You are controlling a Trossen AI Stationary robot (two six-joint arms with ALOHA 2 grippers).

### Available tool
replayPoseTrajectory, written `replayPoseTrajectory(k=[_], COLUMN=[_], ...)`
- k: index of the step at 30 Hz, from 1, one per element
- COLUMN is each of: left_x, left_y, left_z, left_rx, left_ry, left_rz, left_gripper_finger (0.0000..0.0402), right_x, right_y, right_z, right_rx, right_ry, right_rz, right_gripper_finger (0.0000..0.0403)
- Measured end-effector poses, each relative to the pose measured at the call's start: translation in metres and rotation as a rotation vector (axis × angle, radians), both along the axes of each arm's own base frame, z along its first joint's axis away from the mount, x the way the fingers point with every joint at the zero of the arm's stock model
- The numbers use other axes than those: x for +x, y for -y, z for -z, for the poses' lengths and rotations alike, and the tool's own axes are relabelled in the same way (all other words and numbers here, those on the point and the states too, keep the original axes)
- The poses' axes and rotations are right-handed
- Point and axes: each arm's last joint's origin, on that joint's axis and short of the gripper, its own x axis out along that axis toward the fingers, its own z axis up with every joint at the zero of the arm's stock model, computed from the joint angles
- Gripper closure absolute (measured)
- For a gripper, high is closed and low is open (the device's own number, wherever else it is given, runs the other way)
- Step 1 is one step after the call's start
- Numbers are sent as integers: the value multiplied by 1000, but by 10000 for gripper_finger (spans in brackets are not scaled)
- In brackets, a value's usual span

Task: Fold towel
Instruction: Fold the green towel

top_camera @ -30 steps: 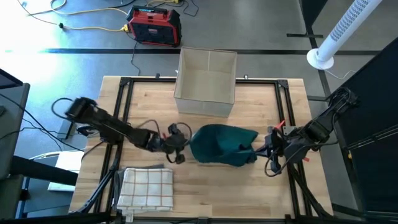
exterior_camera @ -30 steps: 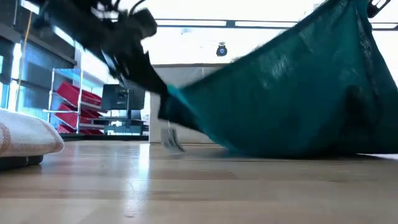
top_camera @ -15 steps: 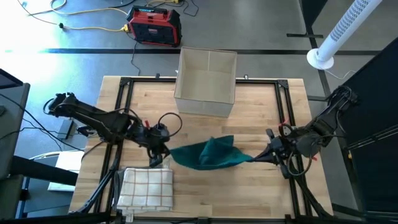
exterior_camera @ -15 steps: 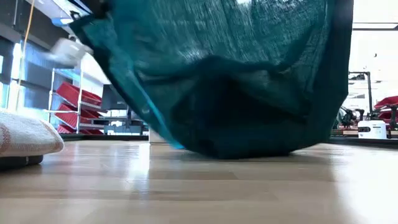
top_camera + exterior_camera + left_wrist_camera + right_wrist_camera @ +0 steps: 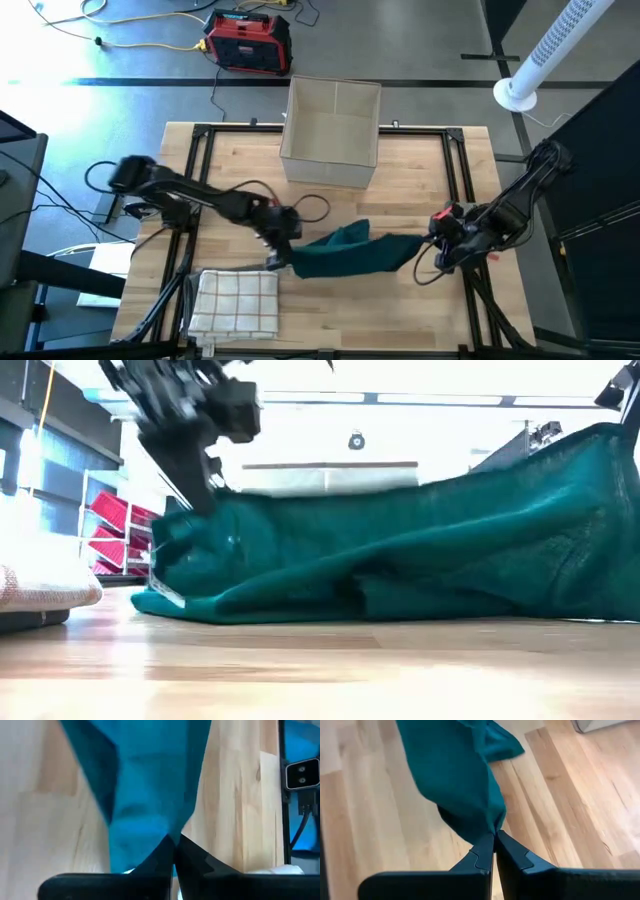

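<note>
The teal towel [image 5: 345, 255] stretches across the middle of the worktop [image 5: 330, 315], nearer its front edge. The left gripper [image 5: 283, 252] pinches one end tight; the right gripper [image 5: 432, 243] is clamped on the other.

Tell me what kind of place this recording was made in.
Likely a robotics lab or workshop: a wooden table in a black frame stands on bare concrete, power cables and a red-and-black power unit lie on the floor, and shelving with red bins lines the room behind.
</note>
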Motion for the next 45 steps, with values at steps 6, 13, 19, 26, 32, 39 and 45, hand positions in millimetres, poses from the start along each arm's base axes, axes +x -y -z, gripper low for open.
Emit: replayPoseTrajectory(k=[6,13,19,26,32,39,45], left_x=[7,4,2,-7,-17,-9,-6], left_y=[-26,-42,-42,-41,-46,-51,-56], left_z=[31,28,20,-1,-8,0,21], left_rx=[176,333,304,292,398,443,448], left_ry=[-83,-100,-85,-49,-101,-73,-154], left_rz=[-18,-111,-116,-154,-203,-122,-77], left_gripper_finger=[401,397,335,245,226,223,222], right_x=[6,7,8,8,8,8,8], right_y=[-6,-6,-5,-5,-4,-4,-4], right_z=[5,6,5,5,5,5,5], right_rx=[-12,-53,-81,-86,-105,-133,-133], right_ry=[-24,-12,6,9,18,36,36], right_rz=[-12,-28,-28,-26,-33,-33,-32], right_gripper_finger=[403,403,403,403,403,403,403])
